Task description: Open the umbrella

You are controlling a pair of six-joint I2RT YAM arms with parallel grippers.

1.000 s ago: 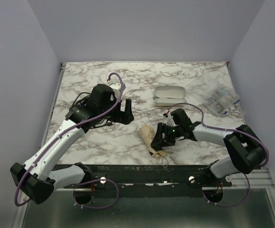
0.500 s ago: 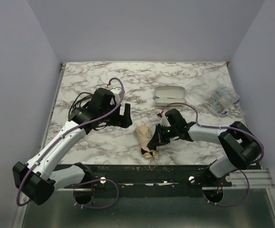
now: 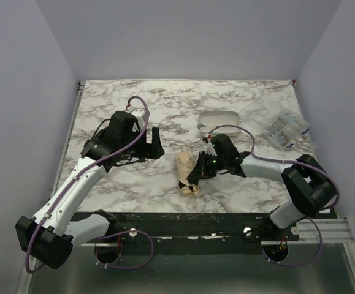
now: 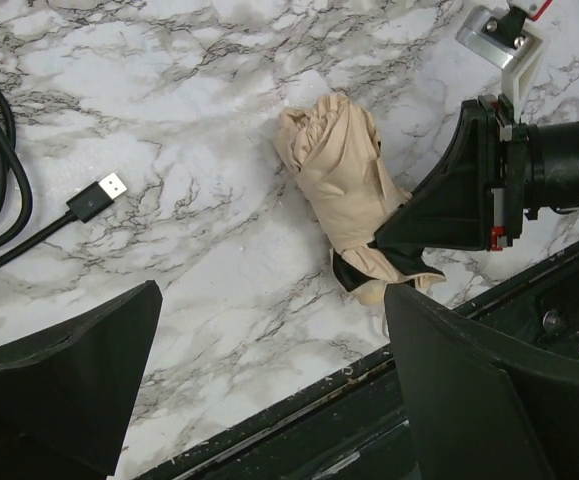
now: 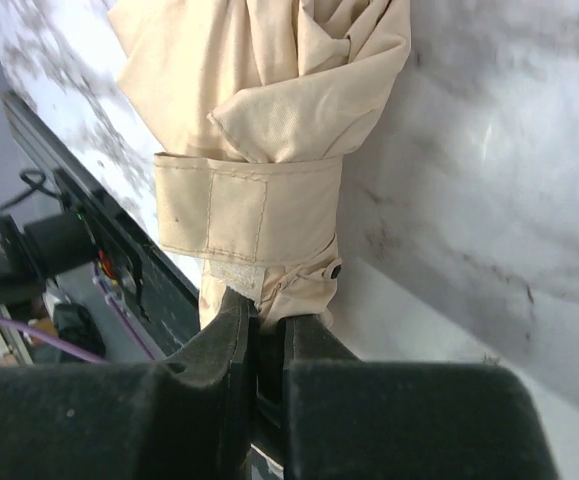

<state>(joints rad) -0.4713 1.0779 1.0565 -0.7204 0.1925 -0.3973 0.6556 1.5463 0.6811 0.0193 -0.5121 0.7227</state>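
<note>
Right wrist view: right end effector (image 5: 267, 318) pinched narrow on the near end of the umbrella (image 5: 269, 130), just under its wrapped closure strap (image 5: 244, 205). The umbrella lies on the surface (image 3: 134, 184) close to the 6 o'clock edge.

Risk: the thin fabric pinch may slip, or drag the bundle over that edge. The fastened strap blocks opening.

Left end effector (image 3: 155, 143) wide and empty, at the umbrella's 9 o'clock. USB cable (image 4: 99, 195) beyond it. Oval case (image 3: 219, 122) at 1 o'clock, clear packet (image 3: 286, 128) farther right. Neither obstructs.

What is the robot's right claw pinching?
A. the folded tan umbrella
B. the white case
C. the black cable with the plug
A: the right wrist view shows the right gripper closed tight on the fabric at one end of the umbrella, which lies folded on the table.
</note>
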